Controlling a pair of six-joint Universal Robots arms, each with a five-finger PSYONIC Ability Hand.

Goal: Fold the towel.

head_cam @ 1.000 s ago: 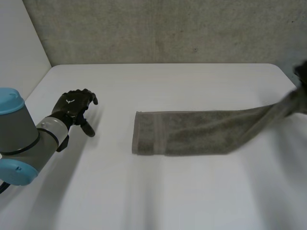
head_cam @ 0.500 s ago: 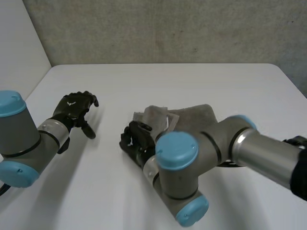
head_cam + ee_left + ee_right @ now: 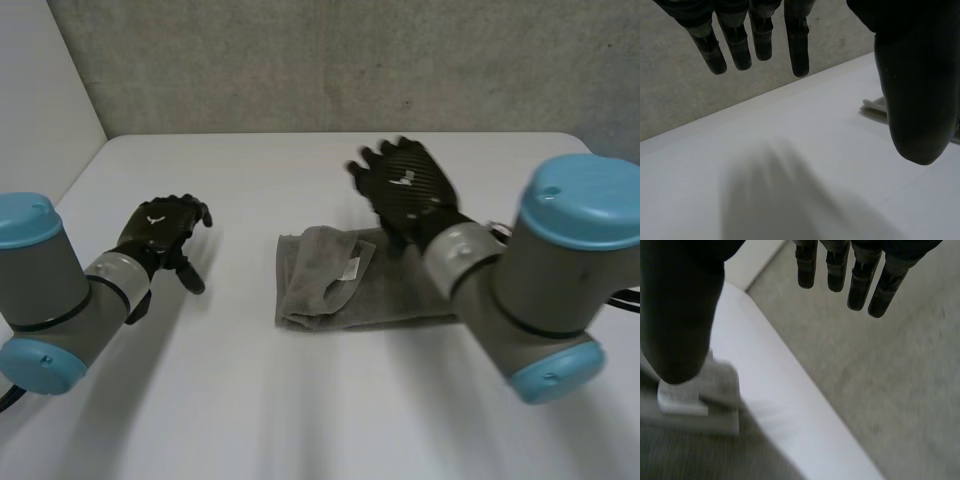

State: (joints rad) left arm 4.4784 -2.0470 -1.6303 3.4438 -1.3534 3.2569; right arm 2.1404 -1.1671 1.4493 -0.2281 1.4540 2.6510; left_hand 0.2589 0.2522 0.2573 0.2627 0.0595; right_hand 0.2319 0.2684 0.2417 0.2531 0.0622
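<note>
The grey towel (image 3: 330,290) lies doubled over on the white table (image 3: 300,410), its top layer rumpled and a white label (image 3: 350,270) facing up. My right hand (image 3: 405,185) hangs open above the towel's far right part, fingers spread, touching nothing. In the right wrist view the straight fingers (image 3: 860,285) of the right hand (image 3: 680,315) stand against the grey wall, and the thumb over the towel (image 3: 705,385) and its label (image 3: 680,401). My left hand (image 3: 160,232) hovers open over bare table left of the towel. In the left wrist view the left hand (image 3: 912,100) is empty, and the towel's edge (image 3: 874,107) peeks out beside the thumb.
A grey concrete wall (image 3: 330,60) rises behind the table's back edge, and a white wall (image 3: 40,90) stands at the far left. My right arm's wrist joint hangs just right of the towel's right end. Bare table lies in front of the towel.
My right hand swept the towel's right end across to the left, let go and rose open. The towel went from stretched out to doubled over. The left hand barely moved.
</note>
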